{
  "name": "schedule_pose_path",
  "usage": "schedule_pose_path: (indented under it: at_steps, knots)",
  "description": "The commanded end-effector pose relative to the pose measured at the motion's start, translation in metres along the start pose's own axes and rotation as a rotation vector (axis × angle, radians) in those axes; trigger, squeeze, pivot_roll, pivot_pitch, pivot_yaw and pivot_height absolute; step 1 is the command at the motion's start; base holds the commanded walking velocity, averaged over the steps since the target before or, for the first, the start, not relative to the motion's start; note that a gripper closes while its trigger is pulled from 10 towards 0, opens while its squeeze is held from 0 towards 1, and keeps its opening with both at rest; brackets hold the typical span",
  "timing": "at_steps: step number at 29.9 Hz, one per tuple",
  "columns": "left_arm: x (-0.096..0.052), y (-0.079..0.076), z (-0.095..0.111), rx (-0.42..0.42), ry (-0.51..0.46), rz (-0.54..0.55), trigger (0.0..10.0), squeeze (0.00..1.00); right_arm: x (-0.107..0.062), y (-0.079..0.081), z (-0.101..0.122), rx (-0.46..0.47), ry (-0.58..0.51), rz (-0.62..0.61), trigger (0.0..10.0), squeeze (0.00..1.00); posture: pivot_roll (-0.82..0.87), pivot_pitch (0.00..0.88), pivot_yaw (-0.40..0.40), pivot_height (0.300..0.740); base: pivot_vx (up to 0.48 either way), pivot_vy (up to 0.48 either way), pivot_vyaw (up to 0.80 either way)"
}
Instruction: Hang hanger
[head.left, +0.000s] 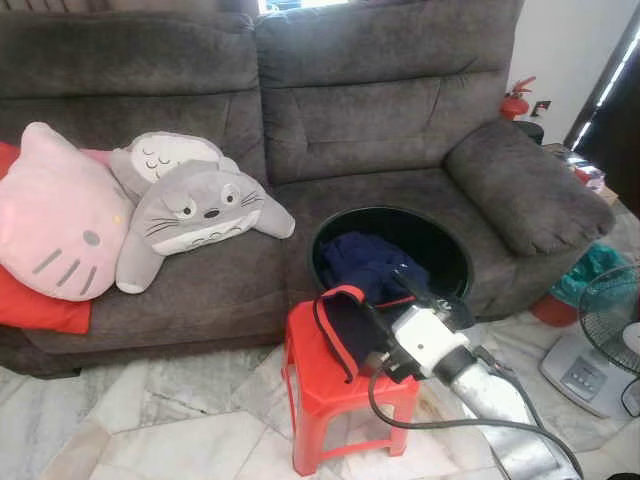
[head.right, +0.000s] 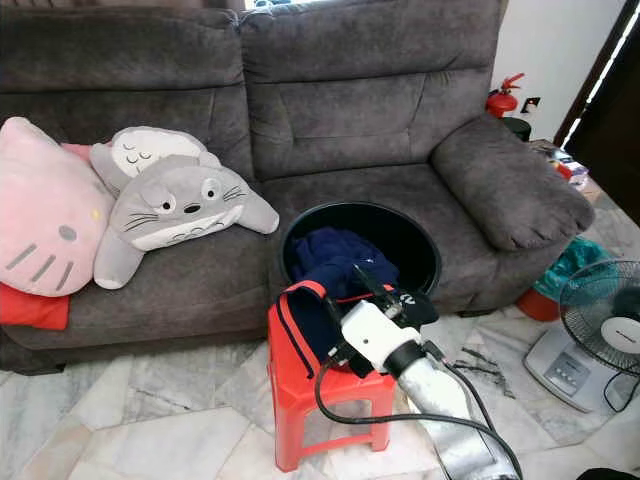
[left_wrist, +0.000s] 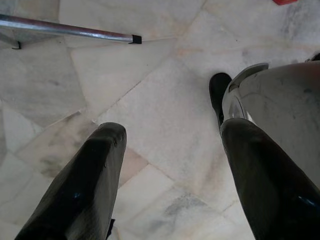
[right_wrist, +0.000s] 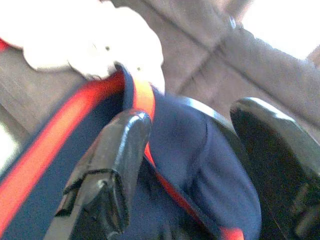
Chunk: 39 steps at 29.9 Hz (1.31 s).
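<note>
My right gripper (right_wrist: 195, 165) is open over the dark blue cloth with red trim (head.right: 305, 325) on the little red plastic stool (head.right: 300, 400); I see no hanger yet, so I think I must grab this cloth first.

Domestic living room — indicated by a grey fabric sofa (head.left: 380, 120) carrying plush cushions (head.left: 190, 205), a marble-tile floor (head.left: 150, 420), and a pedestal fan (head.left: 612, 320) — right of the pincer (head.left: 415, 290).
</note>
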<state>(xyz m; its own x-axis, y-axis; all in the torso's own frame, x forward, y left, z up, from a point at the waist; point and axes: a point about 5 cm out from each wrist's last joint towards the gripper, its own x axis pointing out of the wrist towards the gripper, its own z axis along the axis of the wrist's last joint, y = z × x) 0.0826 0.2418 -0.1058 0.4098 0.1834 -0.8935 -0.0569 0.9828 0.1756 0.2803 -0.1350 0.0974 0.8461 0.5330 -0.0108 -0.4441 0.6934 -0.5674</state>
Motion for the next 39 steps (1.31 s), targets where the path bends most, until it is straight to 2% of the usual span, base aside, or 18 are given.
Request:
schedule_pose_path:
  at_steps: [1, 5, 9, 12, 17, 21, 24, 31, 36, 37, 39]
  knots:
    - [-0.001, 0.001, -0.007, 0.014, 0.023, -0.001, 10.0, 0.0, 0.006, 0.001, 0.003, 0.014, -0.013, 0.027, 10.0, 0.0, -0.17, 0.0, 0.014, 0.74, 0.0, 0.0, 0.0]
    - [-0.002, 0.001, -0.008, 0.017, 0.027, -0.003, 10.0, 0.0, 0.016, 0.003, 0.007, 0.003, -0.024, 0.066, 10.0, 0.0, -0.16, 0.0, 0.016, 0.74, 0.0, 0.0, 0.0]
    - [-0.002, 0.0, -0.01, 0.017, 0.029, -0.003, 10.0, 0.0, 0.018, 0.003, 0.009, 0.012, -0.023, 0.086, 10.0, 0.0, -0.16, 0.0, 0.016, 0.74, 0.0, 0.0, 0.0]
    - [-0.002, -0.001, -0.009, 0.016, 0.029, -0.002, 10.0, 0.0, 0.013, 0.0, 0.009, 0.008, -0.016, 0.09, 10.0, 0.0, -0.16, 0.0, 0.015, 0.74, 0.0, 0.0, 0.0]
    - [-0.002, -0.001, -0.009, 0.017, 0.031, 0.0, 10.0, 0.0, -0.003, -0.009, 0.006, 0.005, 0.007, 0.016, 10.0, 0.0, -0.17, 0.0, 0.018, 0.74, 0.0, 0.0, 0.0]
    - [-0.002, -0.002, -0.009, 0.017, 0.031, 0.0, 10.0, 0.0, -0.023, -0.018, -0.001, 0.075, 0.06, -0.107, 10.0, 0.0, -0.18, 0.0, 0.021, 0.74, 0.0, 0.0, 0.0]
    - [-0.002, -0.003, -0.009, 0.02, 0.032, -0.004, 10.0, 0.0, -0.028, -0.015, -0.008, 0.095, 0.115, -0.103, 10.0, 0.0, -0.19, 0.0, 0.025, 0.74, 0.0, 0.0, 0.0]
    - [-0.001, -0.003, -0.007, 0.022, 0.029, -0.008, 10.0, 0.0, -0.025, -0.017, -0.02, 0.096, 0.203, -0.066, 10.0, 0.0, -0.19, 0.0, 0.023, 0.74, 0.0, 0.0, 0.0]
    - [-0.001, -0.003, -0.007, 0.022, 0.029, -0.007, 10.0, 0.0, -0.024, -0.017, -0.02, 0.103, 0.217, -0.06, 10.0, 0.0, -0.19, 0.0, 0.023, 0.74, 0.0, 0.0, 0.0]
    - [-0.001, -0.002, -0.007, 0.02, 0.029, -0.005, 10.0, 0.0, -0.016, -0.019, -0.023, 0.08, 0.226, -0.011, 10.0, 0.0, -0.18, 0.0, 0.022, 0.74, 0.0, 0.0, 0.0]
    - [-0.001, -0.002, -0.007, 0.02, 0.03, -0.004, 10.0, 0.0, -0.014, -0.02, -0.024, 0.078, 0.231, 0.003, 10.0, 0.0, -0.18, 0.0, 0.022, 0.74, 0.0, 0.0, 0.0]
